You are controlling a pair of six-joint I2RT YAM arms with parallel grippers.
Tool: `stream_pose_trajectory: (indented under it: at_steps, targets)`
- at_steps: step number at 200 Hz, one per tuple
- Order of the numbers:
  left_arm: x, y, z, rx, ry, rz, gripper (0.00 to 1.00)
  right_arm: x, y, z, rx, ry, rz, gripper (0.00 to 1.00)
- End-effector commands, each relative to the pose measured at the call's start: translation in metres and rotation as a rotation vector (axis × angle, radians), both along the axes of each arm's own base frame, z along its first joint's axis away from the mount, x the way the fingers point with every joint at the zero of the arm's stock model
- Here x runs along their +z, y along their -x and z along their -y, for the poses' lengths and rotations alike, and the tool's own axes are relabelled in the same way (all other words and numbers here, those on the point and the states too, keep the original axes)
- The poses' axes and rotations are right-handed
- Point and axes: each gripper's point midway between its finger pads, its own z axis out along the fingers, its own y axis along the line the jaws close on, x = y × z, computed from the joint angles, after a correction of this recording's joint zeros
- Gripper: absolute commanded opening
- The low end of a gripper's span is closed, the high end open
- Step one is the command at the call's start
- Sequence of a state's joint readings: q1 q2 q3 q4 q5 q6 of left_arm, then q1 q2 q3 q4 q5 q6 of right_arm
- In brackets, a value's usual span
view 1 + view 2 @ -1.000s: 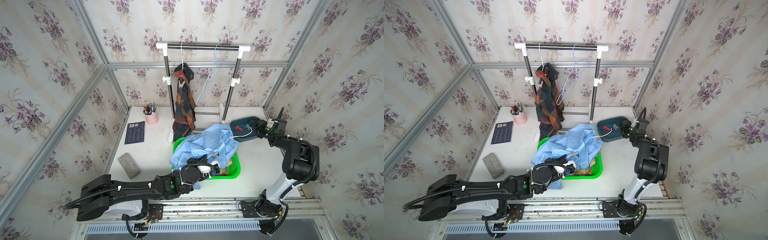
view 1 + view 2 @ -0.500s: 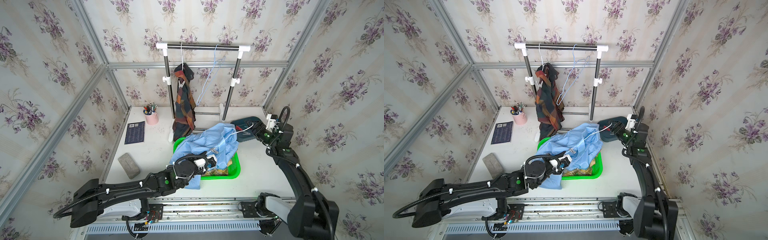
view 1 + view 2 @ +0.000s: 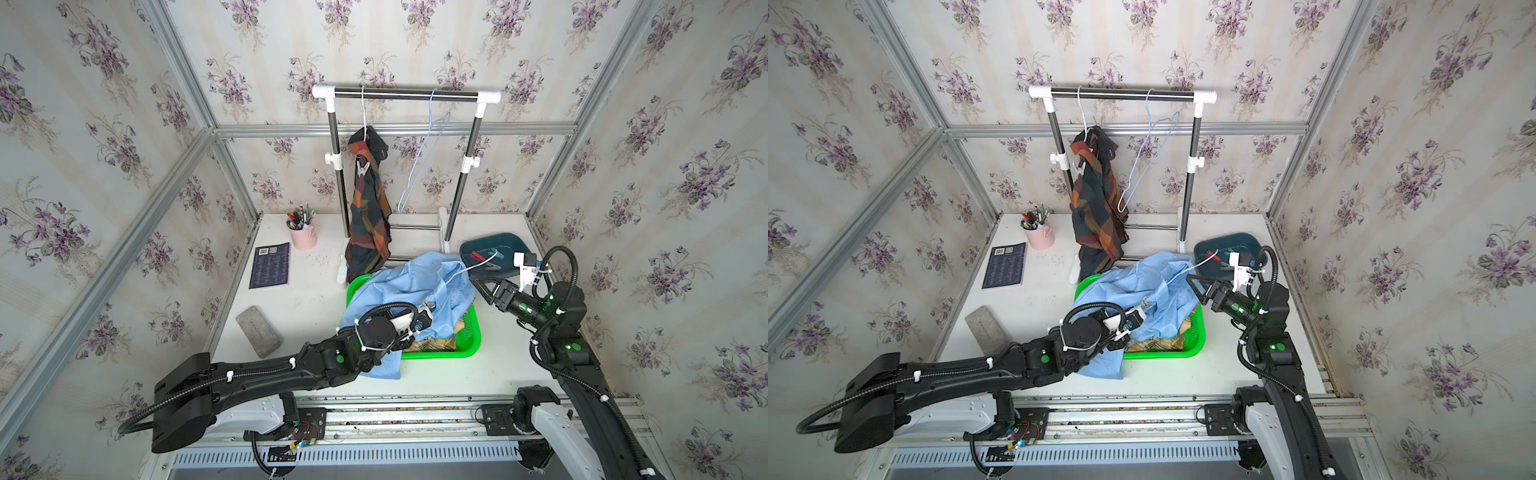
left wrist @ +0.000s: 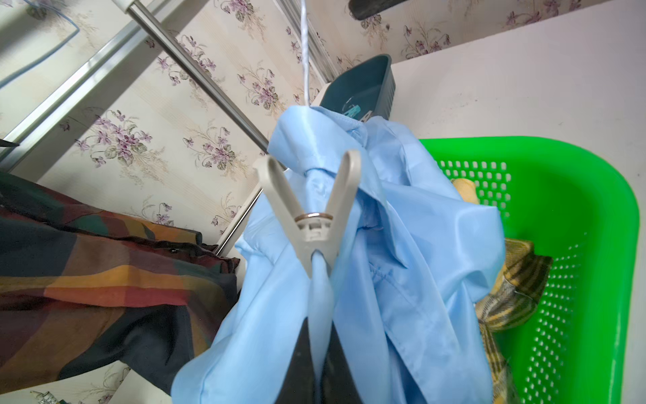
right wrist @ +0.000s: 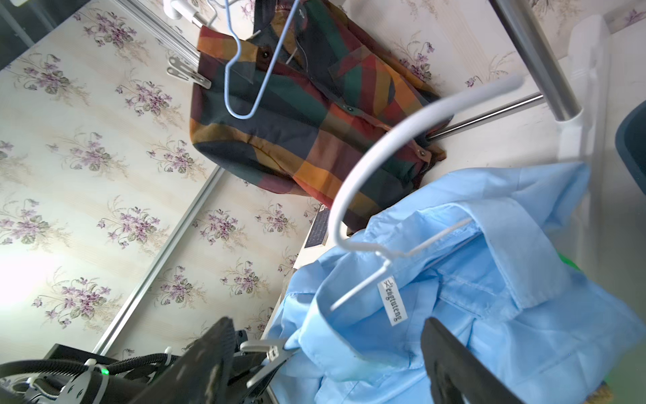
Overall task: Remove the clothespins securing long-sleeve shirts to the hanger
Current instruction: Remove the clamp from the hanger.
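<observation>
Draping basket point(image 3: 474, 330), blue shirt point(image 3: 419, 282) pinched in left claw point(image 4: 318, 335); right claw point(image 3: 478, 287) wide, empty; clothespins point(image 3: 494, 254) in teal bin point(image 3: 505, 240)

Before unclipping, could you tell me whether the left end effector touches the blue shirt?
Touching. The left wrist view shows the left end effector pinching a fold of the blue shirt.

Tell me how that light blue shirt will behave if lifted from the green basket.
Probably floppy: the light blue shirt slumps in folds over the green basket rim. Likely light and slippery, given its thin smooth sheen. The grey clothespin pins it, so the white hanger would probably come along.
</observation>
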State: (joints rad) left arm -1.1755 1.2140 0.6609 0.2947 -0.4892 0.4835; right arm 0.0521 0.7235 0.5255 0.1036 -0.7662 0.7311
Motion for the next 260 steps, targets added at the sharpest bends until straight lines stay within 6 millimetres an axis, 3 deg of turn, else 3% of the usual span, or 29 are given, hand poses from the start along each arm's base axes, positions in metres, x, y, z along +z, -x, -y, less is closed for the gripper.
stream_pose_trajectory:
  at_steps: [1,29,52,93,118,142,156,172,189,206,225,260]
  targets:
    - [0.011,-0.001,0.007,0.023,0.027,0.047,0.0,-0.013,-0.015,0.002,-0.027,-0.004,-0.042,0.82]
    - [-0.001,0.001,0.012,0.026,0.015,0.031,0.0,-0.019,-0.036,0.014,-0.115,0.041,-0.053,0.77]
    - [-0.01,0.004,0.014,0.016,0.011,0.006,0.0,-0.01,-0.045,0.016,-0.137,0.057,-0.016,0.76]
    - [-0.015,0.007,0.018,-0.008,-0.002,-0.018,0.0,0.006,-0.055,0.0,-0.107,0.106,0.051,0.67]
    - [-0.018,0.008,0.018,-0.013,-0.005,-0.03,0.0,0.016,-0.054,-0.013,-0.098,0.122,0.094,0.51]
    - [-0.018,0.009,0.017,-0.007,0.003,-0.049,0.0,0.016,-0.055,-0.019,-0.103,0.146,0.088,0.16]
    - [-0.015,0.008,0.016,0.005,0.017,-0.057,0.13,0.011,-0.055,-0.021,-0.11,0.153,0.075,0.0]
    - [-0.01,0.01,0.013,0.006,0.034,-0.069,0.33,0.005,-0.057,-0.025,-0.111,0.159,0.057,0.0]
    - [-0.003,0.009,0.007,0.024,0.06,-0.071,0.67,0.002,-0.059,-0.03,-0.119,0.173,0.038,0.0]
    - [0.005,0.01,-0.002,0.034,0.08,-0.077,0.85,0.002,-0.063,-0.033,-0.136,0.182,0.015,0.0]
    - [0.021,0.018,-0.007,0.02,0.111,-0.086,0.94,0.001,-0.068,-0.035,-0.163,0.195,-0.029,0.0]
    - [0.047,0.026,-0.006,0.015,0.167,-0.123,0.95,0.0,-0.073,-0.04,-0.223,0.227,-0.073,0.0]
